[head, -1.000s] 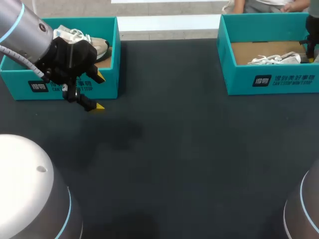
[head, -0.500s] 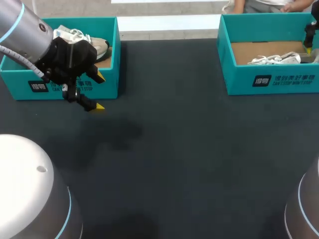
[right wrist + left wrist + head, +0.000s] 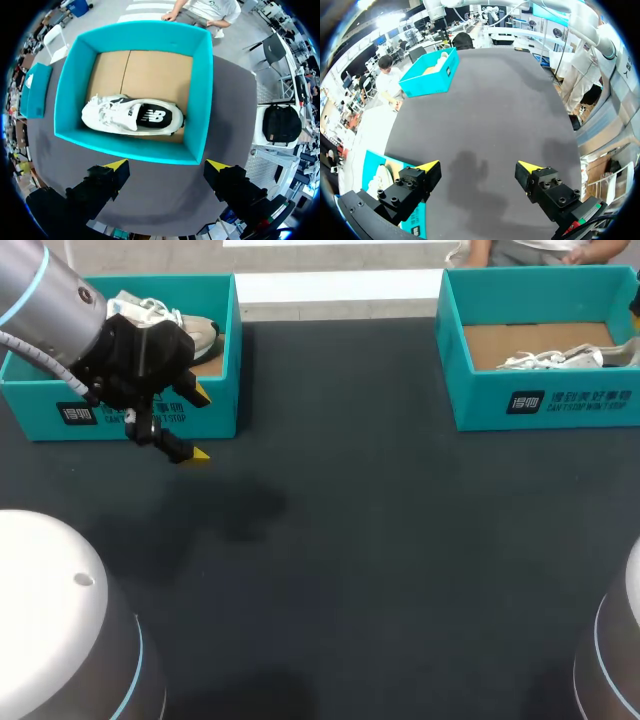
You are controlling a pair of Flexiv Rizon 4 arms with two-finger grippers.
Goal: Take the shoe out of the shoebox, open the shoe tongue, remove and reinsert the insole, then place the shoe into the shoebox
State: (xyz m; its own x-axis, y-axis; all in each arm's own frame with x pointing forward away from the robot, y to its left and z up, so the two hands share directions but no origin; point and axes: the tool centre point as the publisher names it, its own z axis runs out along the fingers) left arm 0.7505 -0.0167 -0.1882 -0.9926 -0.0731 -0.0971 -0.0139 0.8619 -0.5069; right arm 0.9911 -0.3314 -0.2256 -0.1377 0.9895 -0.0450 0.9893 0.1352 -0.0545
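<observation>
A white shoe (image 3: 132, 116) with a dark logo patch sits upright on the cardboard floor of the teal shoebox (image 3: 200, 90). My right gripper (image 3: 167, 165) hangs open above the box's near wall, clear of the shoe. From the head view the same shoe (image 3: 560, 358) sits in the right shoebox (image 3: 545, 400) at the table's far right. The right gripper is almost out of that view. My left gripper (image 3: 200, 425) is open and empty, just in front of the left shoebox (image 3: 230, 350).
The left shoebox holds another white shoe (image 3: 190, 330). In the left wrist view the open left gripper (image 3: 479, 166) looks across the black table (image 3: 490, 100) toward the far shoebox (image 3: 427, 75). My arms' bases fill the head view's lower corners.
My right gripper opened and rose out of the right shoebox, leaving the shoe lying inside. The left arm has not moved.
</observation>
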